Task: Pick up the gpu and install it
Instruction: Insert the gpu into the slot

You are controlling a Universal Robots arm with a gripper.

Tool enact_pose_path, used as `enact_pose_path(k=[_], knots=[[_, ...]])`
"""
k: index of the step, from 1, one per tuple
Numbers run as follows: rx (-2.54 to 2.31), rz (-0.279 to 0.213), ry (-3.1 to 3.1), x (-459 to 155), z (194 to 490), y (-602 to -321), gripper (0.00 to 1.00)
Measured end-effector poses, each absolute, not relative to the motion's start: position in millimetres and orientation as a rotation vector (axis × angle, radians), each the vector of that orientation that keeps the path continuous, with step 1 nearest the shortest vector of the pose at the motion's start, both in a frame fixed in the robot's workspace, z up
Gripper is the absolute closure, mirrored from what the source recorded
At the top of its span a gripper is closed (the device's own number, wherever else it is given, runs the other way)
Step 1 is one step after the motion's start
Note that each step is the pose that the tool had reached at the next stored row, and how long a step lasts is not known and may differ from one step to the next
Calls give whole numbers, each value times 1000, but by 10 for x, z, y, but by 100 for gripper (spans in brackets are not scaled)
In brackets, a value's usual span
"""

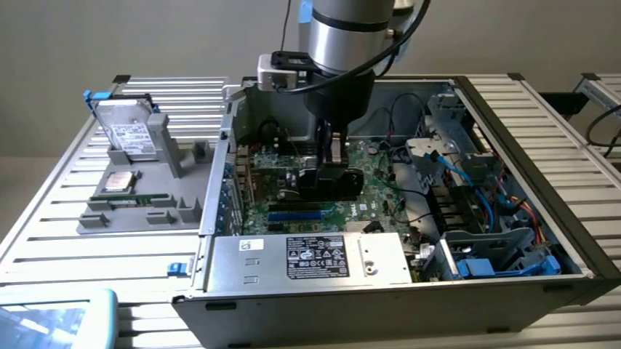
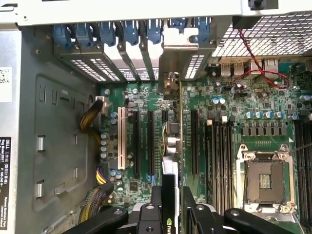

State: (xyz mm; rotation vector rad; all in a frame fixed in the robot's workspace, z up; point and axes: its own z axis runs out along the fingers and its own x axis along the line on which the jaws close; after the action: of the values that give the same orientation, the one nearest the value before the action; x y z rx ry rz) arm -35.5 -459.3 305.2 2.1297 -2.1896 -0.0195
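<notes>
The gpu (image 1: pixel 330 187), a black-faced card held on edge, hangs inside the open computer case (image 1: pixel 529 138) just over the green motherboard (image 1: pixel 281 178). My gripper (image 1: pixel 331 154) comes down from above and is shut on the card's upper edge. In the wrist view the gpu (image 2: pixel 171 141) appears edge-on, running from between my black fingers (image 2: pixel 155 204) toward the case's rear slot openings. Its metal bracket (image 2: pixel 171 53) sits among the blue slot latches (image 2: pixel 105 34). The card lines up with the long black slots (image 2: pixel 152 141). I cannot tell whether it touches a slot.
A silver power supply (image 1: pixel 310 258) fills the case's near side, and drive cages with blue and black cables (image 1: pixel 485 196) crowd the exterior view's right. The CPU socket (image 2: pixel 265 180) lies beside the slots. Outside, a grey holder (image 1: pixel 131 211) carries a hard drive (image 1: pixel 131 134) and a memory stick (image 1: pixel 136 198).
</notes>
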Motion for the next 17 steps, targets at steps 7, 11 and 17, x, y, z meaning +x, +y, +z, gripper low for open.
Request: enact_pose_path(k=[7,11,17], knots=[[2130,-20,-2190,-413,2937,-4595,73],[2130,-20,-2190,-434,2912,-4573,73],[2126,-28,-2185,-441,2883,-4572,73]])
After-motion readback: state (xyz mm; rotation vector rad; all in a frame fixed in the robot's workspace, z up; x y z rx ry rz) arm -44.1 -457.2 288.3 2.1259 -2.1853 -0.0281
